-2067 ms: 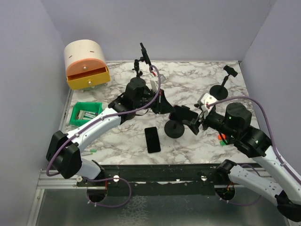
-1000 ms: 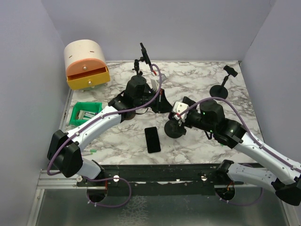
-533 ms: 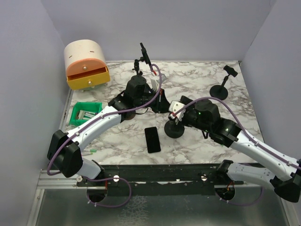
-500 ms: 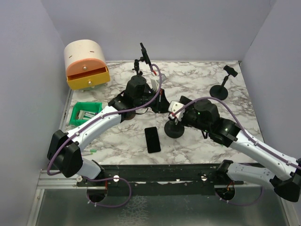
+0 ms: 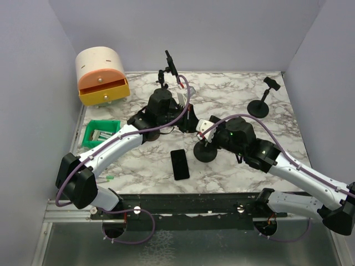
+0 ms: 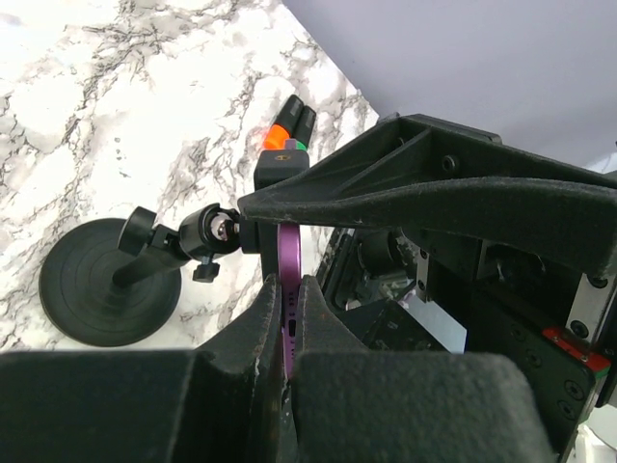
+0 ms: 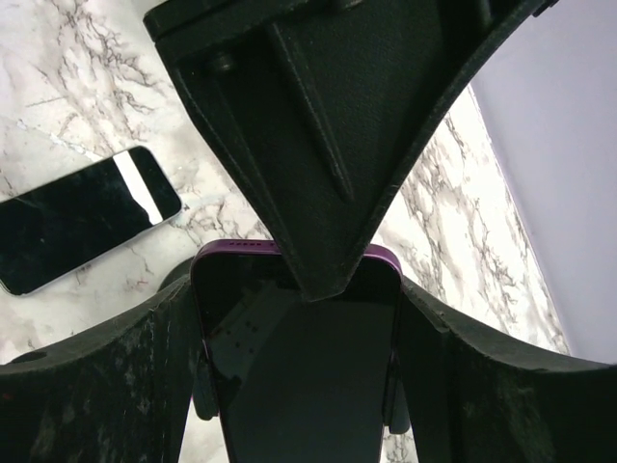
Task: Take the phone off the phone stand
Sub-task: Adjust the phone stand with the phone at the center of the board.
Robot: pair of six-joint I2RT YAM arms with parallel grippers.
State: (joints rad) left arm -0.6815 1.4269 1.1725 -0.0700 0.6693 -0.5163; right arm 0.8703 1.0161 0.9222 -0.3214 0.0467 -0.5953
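Marble table (image 5: 233, 94): the black phone stand (image 6: 106, 289) sits mid-table on its round base. We see the phone (image 7: 294, 386) seated in the stand's clamp, with a dark glossy screen and a purple rim. The right gripper (image 7: 297, 318) spans its width, wide jaws pressed against both long edges. The left gripper (image 6: 289, 299) pinches its thin purple edge, jaws nearly together.

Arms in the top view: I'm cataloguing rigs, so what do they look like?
The left arm and right arm have white shells with black joints and wrists. A purple cable runs along each. The fingers are matte black ribbed plastic. A small green light shows on the right arm.
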